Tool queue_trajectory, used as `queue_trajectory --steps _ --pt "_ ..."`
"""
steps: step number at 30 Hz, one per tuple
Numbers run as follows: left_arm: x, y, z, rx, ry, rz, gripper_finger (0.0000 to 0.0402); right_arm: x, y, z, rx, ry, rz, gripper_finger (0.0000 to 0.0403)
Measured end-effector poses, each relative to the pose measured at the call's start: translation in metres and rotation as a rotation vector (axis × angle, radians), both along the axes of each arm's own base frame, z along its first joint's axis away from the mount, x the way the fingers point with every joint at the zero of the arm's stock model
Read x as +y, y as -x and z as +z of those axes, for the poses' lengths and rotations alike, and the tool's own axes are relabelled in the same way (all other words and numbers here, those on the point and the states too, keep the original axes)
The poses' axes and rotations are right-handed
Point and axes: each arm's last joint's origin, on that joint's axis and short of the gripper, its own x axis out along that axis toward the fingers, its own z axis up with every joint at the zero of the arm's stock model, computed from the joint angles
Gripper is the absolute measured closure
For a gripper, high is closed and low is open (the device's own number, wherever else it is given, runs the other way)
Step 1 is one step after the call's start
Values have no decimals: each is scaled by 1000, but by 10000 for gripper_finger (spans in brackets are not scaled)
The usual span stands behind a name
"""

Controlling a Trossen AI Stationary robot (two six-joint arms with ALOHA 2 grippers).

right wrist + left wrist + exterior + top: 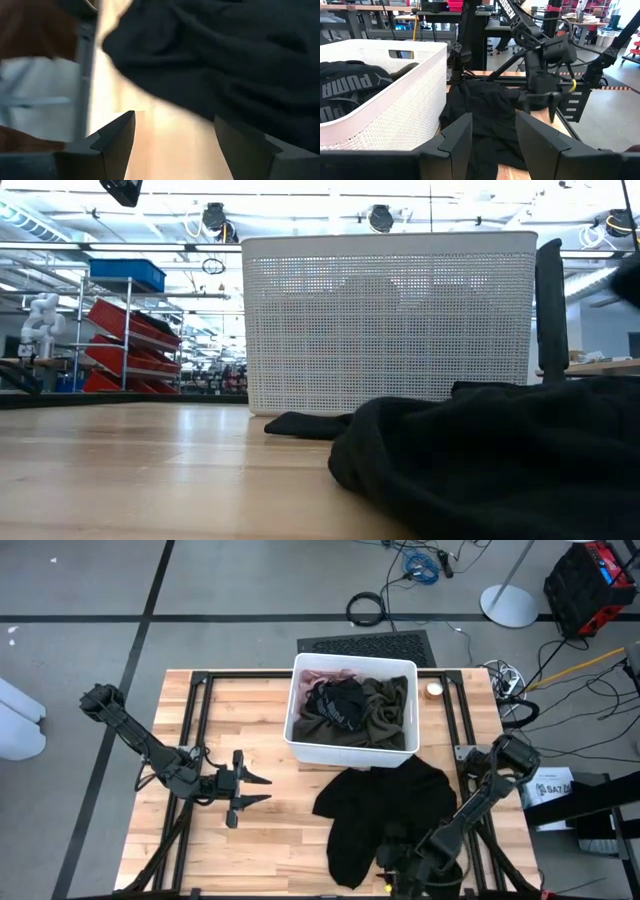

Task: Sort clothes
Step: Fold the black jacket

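A black garment (385,810) lies spread and crumpled on the wooden table, just in front of the white bin (298,740). In the bin lie a black garment with white print (345,87), an olive one (385,705) and a bit of pink cloth (320,675). My right gripper (175,140) is open and slants down at the black garment's near edge (395,862), with bare wood between its fingers. I cannot tell whether it touches the cloth. My left gripper (262,790) waits open and level, left of the garment and pointing toward it.
A small round roll (433,690) sits on the table to the right of the bin. Black frame rails (200,720) run along the table's left and right sides. Bare wood (280,850) lies at the near left. Cables and a red case lie on the floor beyond.
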Motion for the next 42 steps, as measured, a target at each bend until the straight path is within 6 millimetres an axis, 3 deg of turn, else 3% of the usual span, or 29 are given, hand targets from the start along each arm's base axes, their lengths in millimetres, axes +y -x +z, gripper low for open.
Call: queue_trajectory --steps 5,10,13,17,20,23,33,38,42 --pt "0 -1 -1 7 -5 1 240 -14 -18 -7 -35 123 41 145" --pt "-3 -3 -5 24 -20 1 240 -29 -29 -9 35 85 26 166" --pt "-4 -5 -7 33 -29 1 240 -38 -32 -11 73 78 -45 223" --pt "-4 -5 -8 36 -32 5 240 -47 -37 -12 114 35 -114 366" --pt "-4 -5 -8 34 -31 6 240 -46 -45 -7 97 -32 -91 392" --pt "-4 -5 -8 34 -29 -8 240 -41 -59 20 30 -125 -14 400" --pt "-27 -20 -16 -43 -152 -350 240 -28 -80 157 -288 -158 192 402" --pt "-41 -33 -22 -172 -265 -419 240 -31 -81 198 -412 -106 148 402" --pt "-52 -44 -17 -247 -270 -476 240 -37 -79 216 -442 -33 72 403"
